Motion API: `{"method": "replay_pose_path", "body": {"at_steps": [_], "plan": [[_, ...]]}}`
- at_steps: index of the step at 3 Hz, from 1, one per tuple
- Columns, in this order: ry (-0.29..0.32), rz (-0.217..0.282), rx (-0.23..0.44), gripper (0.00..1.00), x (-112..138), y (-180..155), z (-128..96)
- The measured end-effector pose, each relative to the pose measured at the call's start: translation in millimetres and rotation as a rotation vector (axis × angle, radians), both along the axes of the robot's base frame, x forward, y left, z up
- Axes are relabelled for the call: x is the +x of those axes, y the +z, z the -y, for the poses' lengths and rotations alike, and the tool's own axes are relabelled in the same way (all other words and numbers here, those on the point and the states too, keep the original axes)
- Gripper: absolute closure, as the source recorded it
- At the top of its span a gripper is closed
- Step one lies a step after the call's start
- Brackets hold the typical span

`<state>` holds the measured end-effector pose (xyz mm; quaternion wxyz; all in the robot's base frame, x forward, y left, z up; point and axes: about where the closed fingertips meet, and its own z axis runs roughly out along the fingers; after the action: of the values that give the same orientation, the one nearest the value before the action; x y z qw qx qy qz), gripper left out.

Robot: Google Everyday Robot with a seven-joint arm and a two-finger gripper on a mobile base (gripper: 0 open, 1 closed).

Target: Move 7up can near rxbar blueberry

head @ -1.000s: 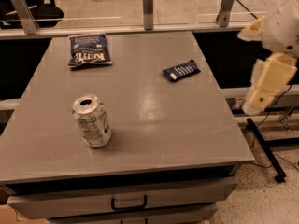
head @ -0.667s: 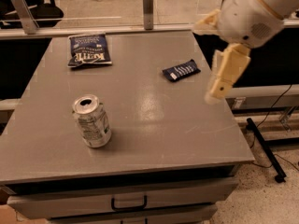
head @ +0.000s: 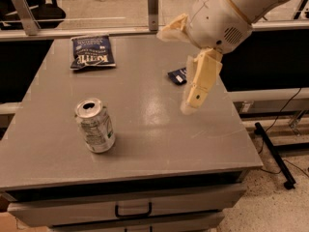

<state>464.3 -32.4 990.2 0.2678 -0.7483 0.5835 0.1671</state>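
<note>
The 7up can (head: 95,125) stands upright on the front left part of the desk (head: 154,149), well apart from the rxbar blueberry (head: 177,76) at the right side. The gripper (head: 175,70) hangs above the bar, open and holding nothing. A blue chip bag (head: 91,52) lies at the back left

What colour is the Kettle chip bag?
Kettle chip bag: dark blue, white print, camera view. The claw hovers above the table.

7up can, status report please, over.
Gripper over right of table, apart from can. Can upright, front left. Blue bar back right, partly hidden by gripper. Chip bag back left.
</note>
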Motion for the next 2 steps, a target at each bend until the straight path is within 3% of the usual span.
{"method": "replay_pose_path", "body": {"at_steps": [1,2], "plan": [[0.036,-0.009,0.025,0.00,-5,-13,-14],[0.066,-0.043,0.072,0.00,-16,-47,-39]]}}
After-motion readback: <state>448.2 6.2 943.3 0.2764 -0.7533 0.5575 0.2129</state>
